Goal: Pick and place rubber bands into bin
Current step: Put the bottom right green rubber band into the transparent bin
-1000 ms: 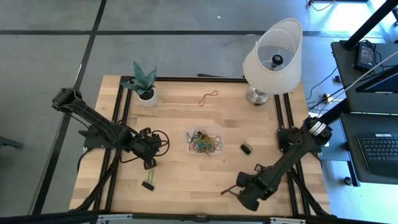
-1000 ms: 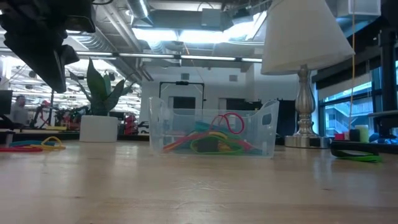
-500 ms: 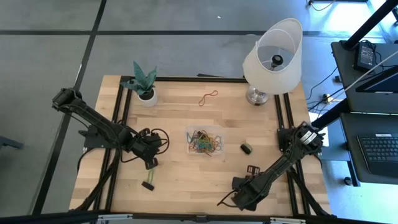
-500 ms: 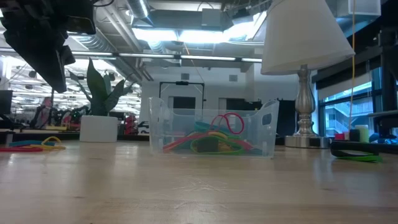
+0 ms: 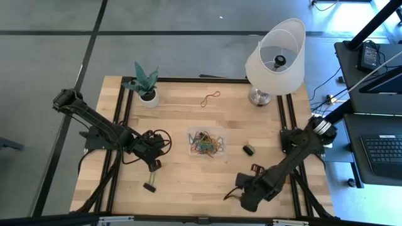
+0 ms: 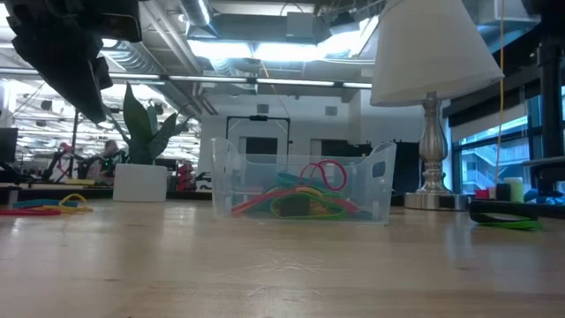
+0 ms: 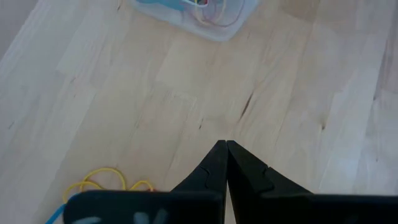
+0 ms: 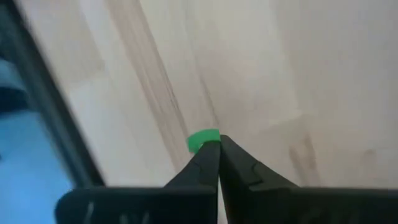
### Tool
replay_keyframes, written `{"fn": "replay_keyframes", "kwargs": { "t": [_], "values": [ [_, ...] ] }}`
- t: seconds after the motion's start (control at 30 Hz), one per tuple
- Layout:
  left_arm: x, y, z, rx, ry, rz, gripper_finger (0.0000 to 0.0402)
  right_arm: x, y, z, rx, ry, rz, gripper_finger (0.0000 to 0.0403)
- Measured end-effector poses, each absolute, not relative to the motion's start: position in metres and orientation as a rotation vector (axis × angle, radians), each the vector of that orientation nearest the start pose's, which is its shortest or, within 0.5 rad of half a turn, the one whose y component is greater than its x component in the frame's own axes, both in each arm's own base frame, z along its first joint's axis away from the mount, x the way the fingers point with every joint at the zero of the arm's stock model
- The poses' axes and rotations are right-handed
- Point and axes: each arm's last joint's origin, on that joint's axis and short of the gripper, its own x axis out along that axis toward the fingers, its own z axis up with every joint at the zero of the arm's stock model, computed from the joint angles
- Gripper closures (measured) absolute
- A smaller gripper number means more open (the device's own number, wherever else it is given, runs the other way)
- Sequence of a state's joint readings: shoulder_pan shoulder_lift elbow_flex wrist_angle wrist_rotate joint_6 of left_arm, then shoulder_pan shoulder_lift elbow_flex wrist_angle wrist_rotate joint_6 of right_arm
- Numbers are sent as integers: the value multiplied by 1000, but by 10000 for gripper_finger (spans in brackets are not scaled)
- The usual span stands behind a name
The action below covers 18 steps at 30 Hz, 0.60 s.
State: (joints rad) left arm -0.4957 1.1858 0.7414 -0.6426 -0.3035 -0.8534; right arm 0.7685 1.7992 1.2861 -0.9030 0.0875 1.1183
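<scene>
A: Where is the right gripper (image 8: 219,140) recorded?

B: It is logged low over the near edge of the table (image 5: 182,182), right of centre in the high view. Its fingers are pressed together at the tips, and a small green rubber band (image 8: 203,139) is seen right at those tips in the right wrist view. Whether the band is actually pinched cannot be told.

A: And the left gripper (image 7: 225,147)?

B: It is noted above the bare wood on the table's left half, between the bin (image 5: 206,143) and the left rail. The fingers are closed tip to tip, with nothing between them. A yellow cluster of bands (image 7: 107,180) is seen on the wood just beside it in the left wrist view.

A: Where is the bin placed?

B: It is set near the table's centre, upright, well apart from both grippers. A tangle of red, yellow and green bands (image 6: 305,194) is seen lying inside it through the clear walls in the low view.

A: Loose bands still outside?

B: An orange-red band (image 5: 210,98) is recorded on the far side, between the plant pot (image 5: 148,98) and the lamp (image 5: 274,55). A dark bundle (image 5: 249,150) lies right of the bin, and a greenish one (image 5: 149,186) lies near the front left.
</scene>
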Motion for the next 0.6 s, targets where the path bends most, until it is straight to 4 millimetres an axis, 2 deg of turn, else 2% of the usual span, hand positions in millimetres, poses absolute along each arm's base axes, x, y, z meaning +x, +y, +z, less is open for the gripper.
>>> {"fn": "replay_keyframes", "kwargs": {
  "t": [0.17, 0.27, 0.47, 0.6],
  "values": [
    [191, -93, 213, -345, 984, 250, 398, 241, 215, 238, 374, 1146, -278, 401],
    [192, -94, 213, -329, 980, 226, 398, 247, 194, 262, 409, 996, -339, 401],
    [194, -95, 215, -354, 950, 218, 398, 281, 139, 296, 371, 841, -401, 401],
    [194, -95, 215, -351, 945, 227, 398, 305, 100, 300, 347, 838, -421, 402]
  ]
}}
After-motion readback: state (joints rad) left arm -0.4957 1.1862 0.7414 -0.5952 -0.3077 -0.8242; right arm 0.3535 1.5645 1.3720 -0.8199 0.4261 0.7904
